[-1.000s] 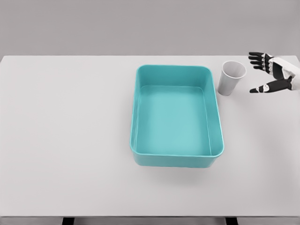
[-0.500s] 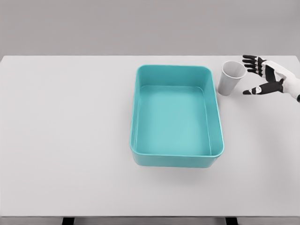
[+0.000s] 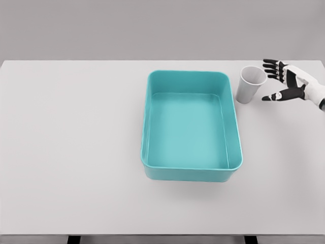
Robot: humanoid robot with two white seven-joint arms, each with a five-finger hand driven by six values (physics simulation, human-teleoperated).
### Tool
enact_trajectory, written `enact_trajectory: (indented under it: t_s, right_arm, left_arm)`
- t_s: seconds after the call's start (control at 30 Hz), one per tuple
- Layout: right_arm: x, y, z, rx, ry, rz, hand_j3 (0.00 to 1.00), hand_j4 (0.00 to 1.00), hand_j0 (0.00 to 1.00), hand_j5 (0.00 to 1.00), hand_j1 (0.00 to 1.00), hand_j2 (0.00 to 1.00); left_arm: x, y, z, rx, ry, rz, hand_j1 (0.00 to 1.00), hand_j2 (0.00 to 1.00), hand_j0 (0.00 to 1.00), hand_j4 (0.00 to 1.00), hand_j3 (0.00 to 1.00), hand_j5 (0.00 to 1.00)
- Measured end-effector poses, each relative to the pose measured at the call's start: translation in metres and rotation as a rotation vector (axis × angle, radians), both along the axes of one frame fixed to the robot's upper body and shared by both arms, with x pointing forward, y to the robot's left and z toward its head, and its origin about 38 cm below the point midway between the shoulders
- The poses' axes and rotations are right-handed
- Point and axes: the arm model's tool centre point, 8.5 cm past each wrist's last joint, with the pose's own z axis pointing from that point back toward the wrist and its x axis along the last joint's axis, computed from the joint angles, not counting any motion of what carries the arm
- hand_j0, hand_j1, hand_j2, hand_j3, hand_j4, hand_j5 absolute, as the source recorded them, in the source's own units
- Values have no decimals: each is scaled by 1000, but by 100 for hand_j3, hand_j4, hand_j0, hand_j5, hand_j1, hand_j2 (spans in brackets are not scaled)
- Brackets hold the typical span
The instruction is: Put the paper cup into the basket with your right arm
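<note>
A: What does the paper cup [image 3: 251, 84] look like, and where is it?

B: It is a plain white cup, wider at the open mouth than at the base, standing upright on the white surface [image 3: 76, 152]. It sits toward the far right corner of the surface, close to the far edge, with nothing visible inside it.

A: And the basket?

B: The basket [image 3: 191, 175] is a teal rectangular tub with rounded corners and a raised rim, lying a little right of the middle of the surface. Its long sides run from the near edge toward the far edge. Its far right corner is just beside the cup, with a narrow strip of bare surface between them.

A: How is the right robot hand placed?

B: The right robot hand [image 3: 287, 82] comes in from the right edge, its white wrist cut off by the frame. The dark fingers [image 3: 270, 66] are spread, palm turned toward the cup, with the thumb reaching out lower down. It holds nothing and sits just right of the cup, near it but apart.

A: Anything between the cup and the basket?

B: Only the basket's own right wall and rim, which stand between the cup and the basket's floor.
</note>
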Motion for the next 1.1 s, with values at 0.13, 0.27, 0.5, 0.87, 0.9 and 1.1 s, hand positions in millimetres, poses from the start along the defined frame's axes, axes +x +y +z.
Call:
enact_trajectory:
  t_s: [0.13,0.27,0.5,0.87,0.9,1.1]
  right_arm:
    - [4,4,3,2,-6,3,100,100,100,100,100,100]
    - [6,8,3,2,-7,9,100,100,100,100,100,100]
    - [7,13,2,8,-9,18,100,100,100,100,100,100]
    - [11,27,3,26,-20,41,100,100,100,100,100,100]
    - [11,27,3,27,-20,42,100,100,100,100,100,100]
    - [12,32,1,30,-19,49,100,100,100,100,100,100]
  left_arm:
    - [0,0,0,0,0,0,100,100,100,100,100,100]
    - [0,0,0,0,0,0,100,100,100,100,100,100]
    - [0,0,0,0,0,0,100,100,100,100,100,100]
    - [-1,0,0,0,2,0,100,100,100,100,100,100]
    - [0,0,0,0,0,0,100,100,100,100,100,100]
    - [0,0,0,0,0,0,100,100,100,100,100,100]
